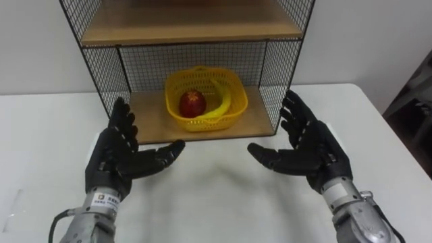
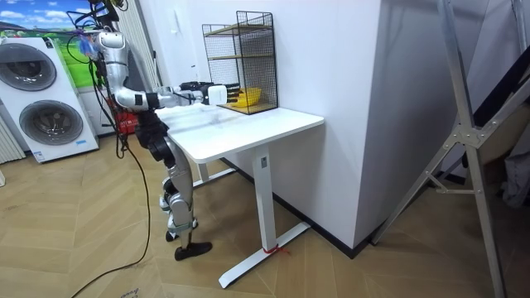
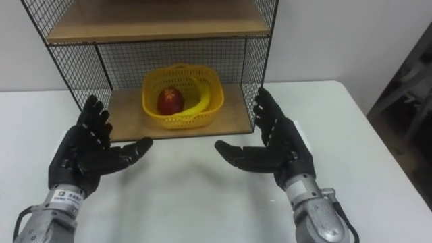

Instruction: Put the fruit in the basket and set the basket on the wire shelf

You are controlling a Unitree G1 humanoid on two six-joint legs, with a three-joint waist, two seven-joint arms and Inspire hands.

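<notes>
In the left eye view the yellow basket sits on the wire shelf, on its lower board, about midway between the side edges and nearer the back edge than the front. A red apple and a banana lie inside it, the banana curved along the basket's right wall. The left hand and the right hand hover over the white table just in front of the board's front edge. Their palms face each other, fingers spread and nearly straight, and neither has hold of anything. The basket lies between and beyond them, apart from both. It looks like thin plastic lattice, so I judge it light and a little springy, with most of the weight in the fruit. The apple could roll if the basket tips, so the safest hold would be the rim on two opposite sides, kept level. In the room view the robot stands upright at the table's edge on the room view's left, arms stretched toward the shelf, which stands at the table's far edge against the wall. In the right eye view the basket shows in the same place on the board, both hands wide open and empty before it, so the task looks finished.
</notes>
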